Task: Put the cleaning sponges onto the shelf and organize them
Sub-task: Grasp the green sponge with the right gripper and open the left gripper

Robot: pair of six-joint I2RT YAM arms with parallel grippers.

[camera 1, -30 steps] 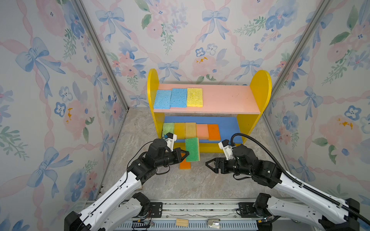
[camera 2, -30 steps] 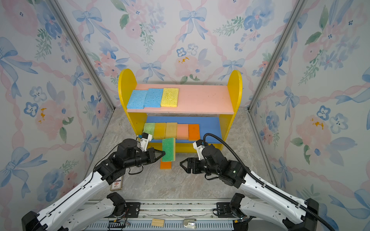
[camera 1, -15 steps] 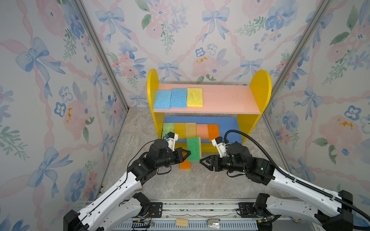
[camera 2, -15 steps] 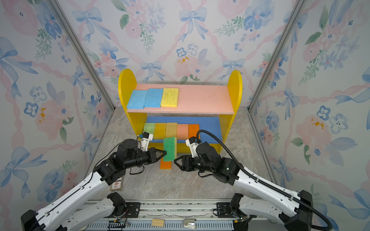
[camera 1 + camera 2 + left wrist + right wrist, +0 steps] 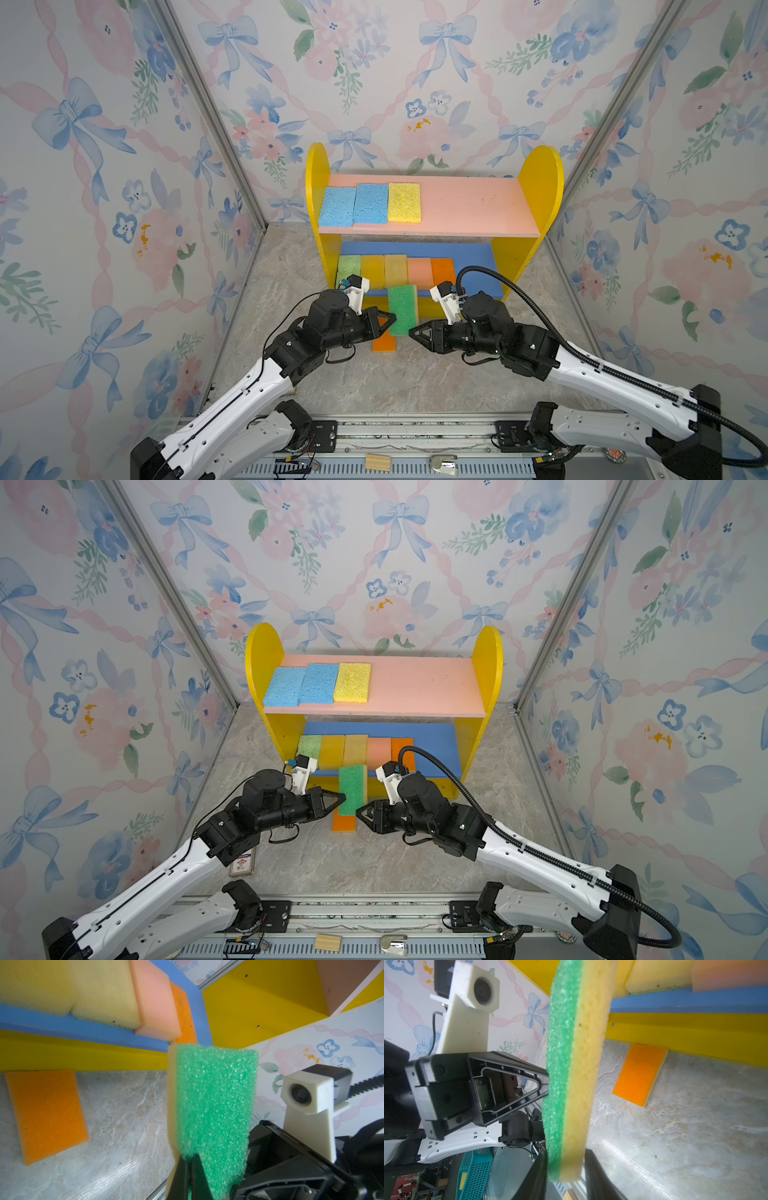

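The jaws of the left gripper are closed tight on one long edge of a green sponge with a yellow underside, and they hold it in the air. It hangs just in front of the shelf, near the front edge of the blue lower board. The jaws of the right gripper stand partly open, one on the green face and one on the yellow side, at the sponge's edge opposite the left gripper. From the right wrist view I cannot tell if they already press the foam. Below the held sponge an orange sponge lies flat on the tabletop, close to the yellow base of the shelf. On the lower board a row of five sponges lies side by side: a light green one, two yellow ones, a peach-pink one and a second orange one. On the pink upper board, at its left part, two blue sponges and one bright yellow sponge lie in a row, and the two blue ones overlap a little.
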